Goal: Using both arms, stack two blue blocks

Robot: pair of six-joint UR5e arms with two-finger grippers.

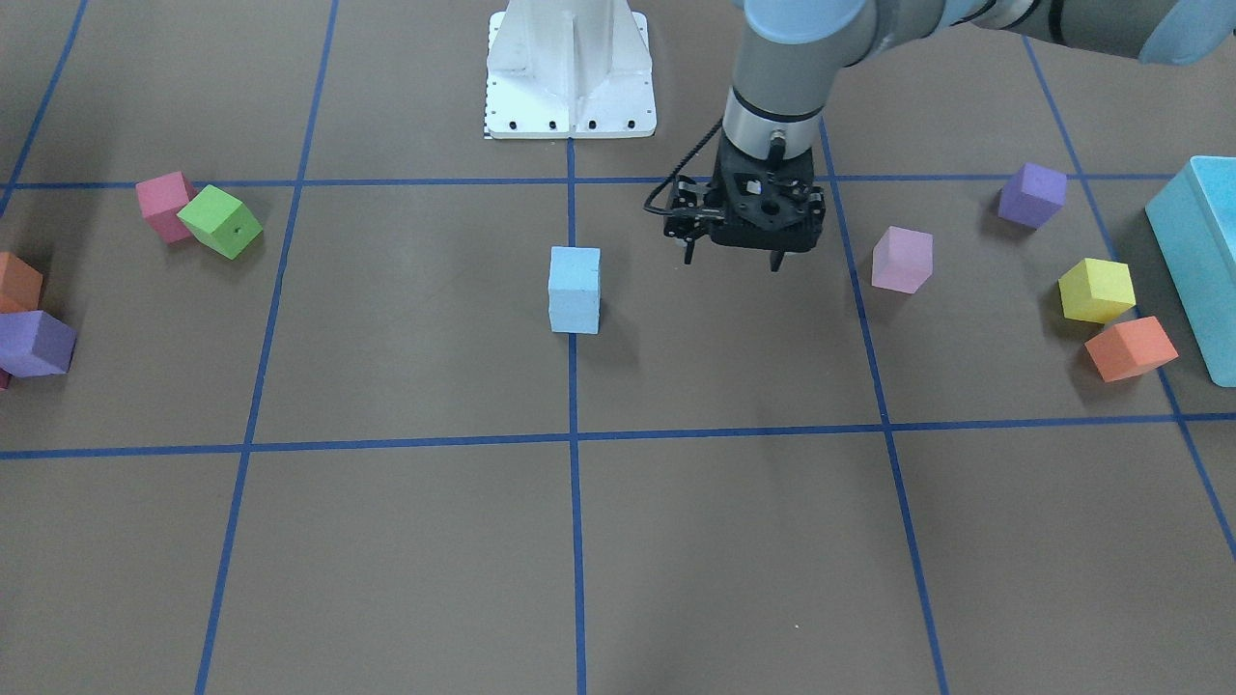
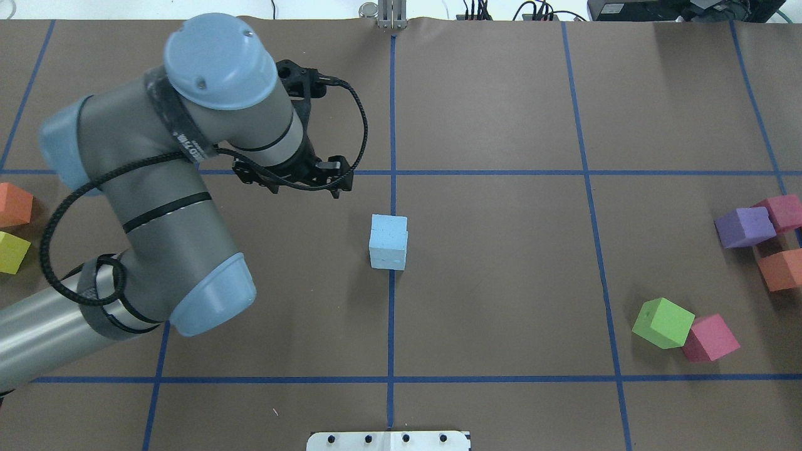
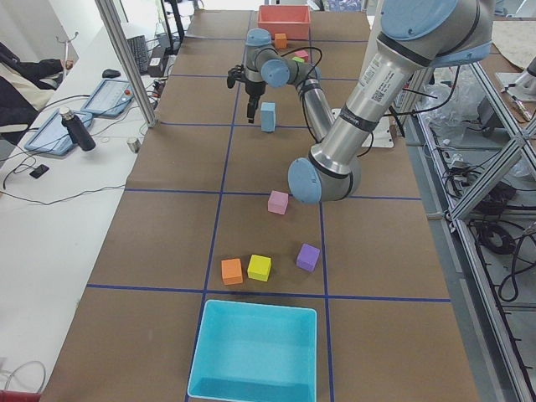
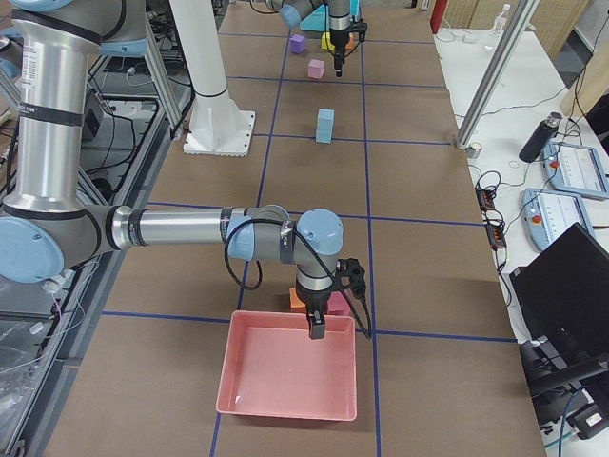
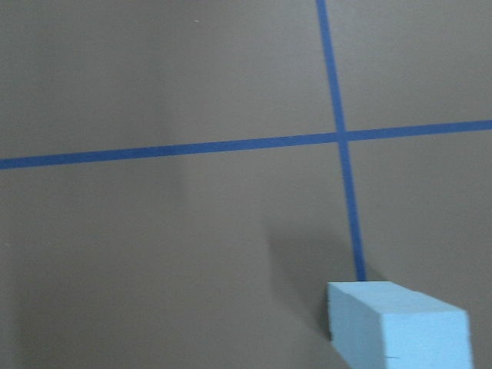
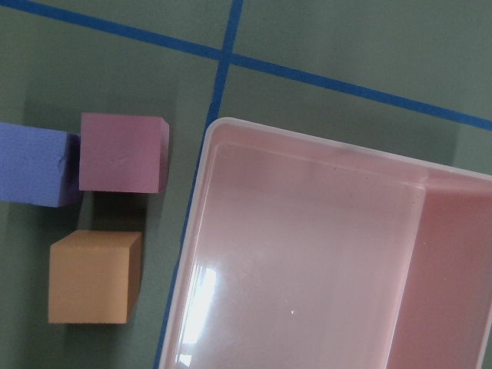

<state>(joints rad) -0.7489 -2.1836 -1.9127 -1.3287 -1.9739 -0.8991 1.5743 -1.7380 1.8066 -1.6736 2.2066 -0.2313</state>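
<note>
Hanging beside stacked blue blocks with left gripper spread wide; poised over pink tray rim with right gripper, grip unreadable.

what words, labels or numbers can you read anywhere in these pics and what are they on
No text can be read for certain.
Dark print along the left arm's silver tube: too small and blurred to read.
Dark print on the right arm's upright tube: too small and blurred to read.
Blue blocks: no writing shows on them.
</note>
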